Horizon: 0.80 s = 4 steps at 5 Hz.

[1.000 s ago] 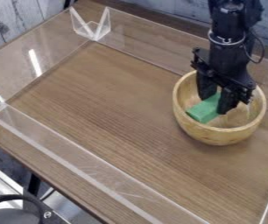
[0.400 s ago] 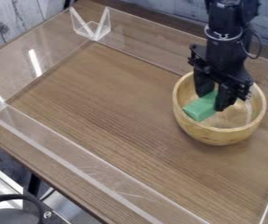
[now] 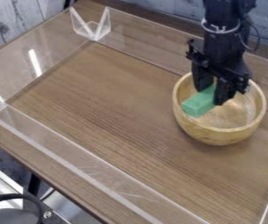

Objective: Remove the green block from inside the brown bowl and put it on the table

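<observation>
The green block [image 3: 197, 104] hangs tilted between the fingers of my black gripper [image 3: 217, 94], which points straight down and is shut on it. Block and gripper are inside the rim of the brown bowl [image 3: 218, 136], over its left half, with the block's lower end just above the bowl's floor. The bowl rests on the table [image 3: 113, 114] at the right side. The gripper covers the block's upper right part.
Low clear acrylic walls [image 3: 54, 153] run around the wood-grain tabletop. A small clear acrylic stand [image 3: 89, 24] sits at the back left corner. A broad stretch of bare wood lies to the left of the bowl.
The gripper and the green block sit slightly higher than a second ago, the block's lower end lifting off the bowl's floor. The grip looks the same and the bowl has not moved.
</observation>
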### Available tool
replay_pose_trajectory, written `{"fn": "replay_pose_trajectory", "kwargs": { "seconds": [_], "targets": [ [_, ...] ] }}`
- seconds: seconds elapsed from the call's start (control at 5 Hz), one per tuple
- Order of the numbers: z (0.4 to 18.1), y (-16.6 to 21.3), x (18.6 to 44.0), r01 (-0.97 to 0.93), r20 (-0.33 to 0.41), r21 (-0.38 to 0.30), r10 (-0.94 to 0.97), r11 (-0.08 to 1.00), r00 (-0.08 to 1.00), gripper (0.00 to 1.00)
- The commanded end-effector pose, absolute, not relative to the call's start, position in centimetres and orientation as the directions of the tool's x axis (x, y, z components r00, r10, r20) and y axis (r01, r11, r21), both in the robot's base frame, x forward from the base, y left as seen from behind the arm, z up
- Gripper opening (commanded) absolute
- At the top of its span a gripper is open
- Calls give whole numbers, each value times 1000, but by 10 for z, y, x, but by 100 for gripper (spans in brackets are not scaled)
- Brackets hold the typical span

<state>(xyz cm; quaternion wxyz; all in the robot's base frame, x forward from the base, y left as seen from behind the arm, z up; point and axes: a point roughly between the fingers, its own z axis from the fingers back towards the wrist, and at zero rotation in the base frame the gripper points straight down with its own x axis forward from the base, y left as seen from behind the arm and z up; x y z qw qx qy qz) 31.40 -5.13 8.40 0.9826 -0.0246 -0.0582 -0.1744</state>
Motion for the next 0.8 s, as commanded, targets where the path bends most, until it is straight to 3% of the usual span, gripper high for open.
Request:
{"fn": "replay_pose_trajectory", "kwargs": {
  "seconds": [0.0, 0.6],
  "targets": [
    [110, -38, 314, 313, 194, -10, -305, 950, 932, 0],
    [126, 18, 296, 196, 192, 6, -193, 981, 962, 0]
  ]
}}
